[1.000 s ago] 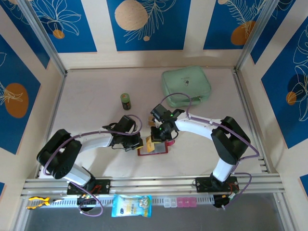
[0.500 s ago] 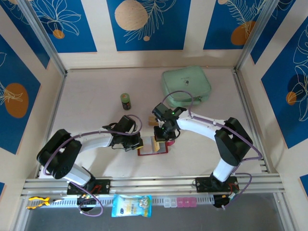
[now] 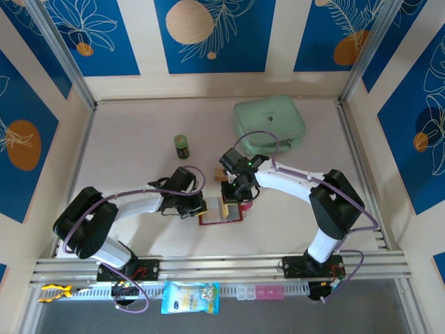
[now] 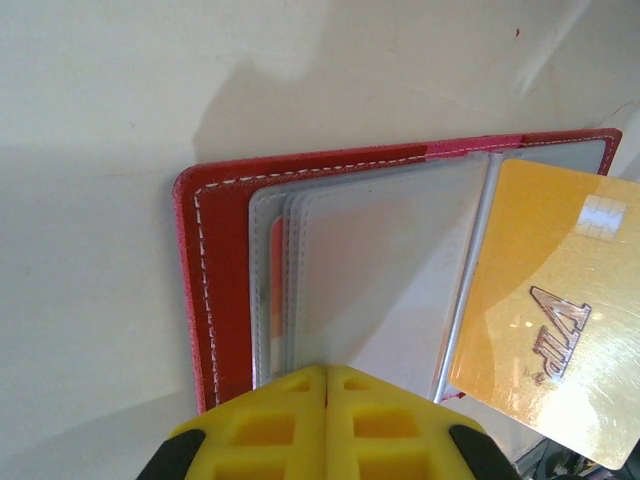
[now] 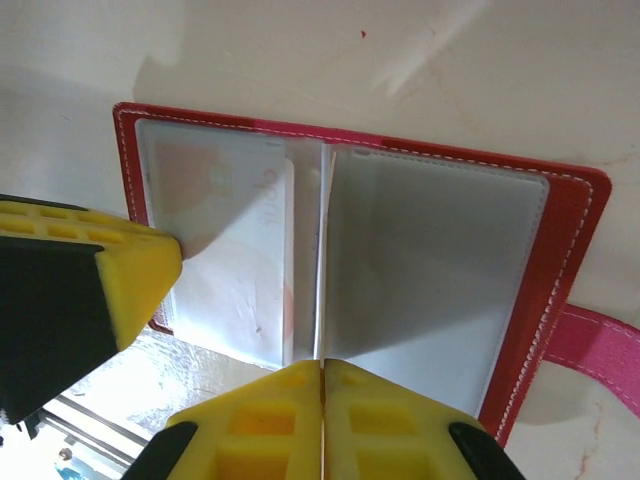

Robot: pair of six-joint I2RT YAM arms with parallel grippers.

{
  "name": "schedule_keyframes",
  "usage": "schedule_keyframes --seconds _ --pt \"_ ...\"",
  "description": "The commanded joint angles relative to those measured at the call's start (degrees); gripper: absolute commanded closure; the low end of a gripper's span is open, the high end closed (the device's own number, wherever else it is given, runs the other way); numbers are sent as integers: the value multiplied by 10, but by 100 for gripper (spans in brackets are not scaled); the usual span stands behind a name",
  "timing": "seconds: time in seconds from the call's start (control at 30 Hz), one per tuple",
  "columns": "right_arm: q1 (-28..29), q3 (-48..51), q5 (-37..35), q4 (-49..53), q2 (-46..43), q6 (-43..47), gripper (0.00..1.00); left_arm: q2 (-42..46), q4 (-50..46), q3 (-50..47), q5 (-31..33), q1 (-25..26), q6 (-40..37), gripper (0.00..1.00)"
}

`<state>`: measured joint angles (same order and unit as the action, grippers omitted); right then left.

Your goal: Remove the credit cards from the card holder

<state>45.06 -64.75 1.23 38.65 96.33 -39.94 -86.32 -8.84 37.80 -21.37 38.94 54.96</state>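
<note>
At near-centre of surface, closed left claw pins open card holder; right claw pinches yellow-orange card. Extraction step: you lift card clear, release beside holder.

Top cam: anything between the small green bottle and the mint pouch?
No. Only bare tabletop lies between the bottle and the pouch, as seen in the top view.

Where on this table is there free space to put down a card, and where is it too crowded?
Bare table lies left of the green bottle. Another free patch lies between the bottle and the mint pouch. Crowded: the near middle, where the left hand and right hand meet over the card holder.
</note>
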Motion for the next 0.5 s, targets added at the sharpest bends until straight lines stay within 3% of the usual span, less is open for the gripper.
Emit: schedule_keyframes --seconds 0.0,0.47 --pt "4 9 18 -10 10 -12 91 7 -21 -9 9 3 -12 100" --pt "5 11 11 -7 17 -13 89 6 -21 -9 9 3 -13 100"
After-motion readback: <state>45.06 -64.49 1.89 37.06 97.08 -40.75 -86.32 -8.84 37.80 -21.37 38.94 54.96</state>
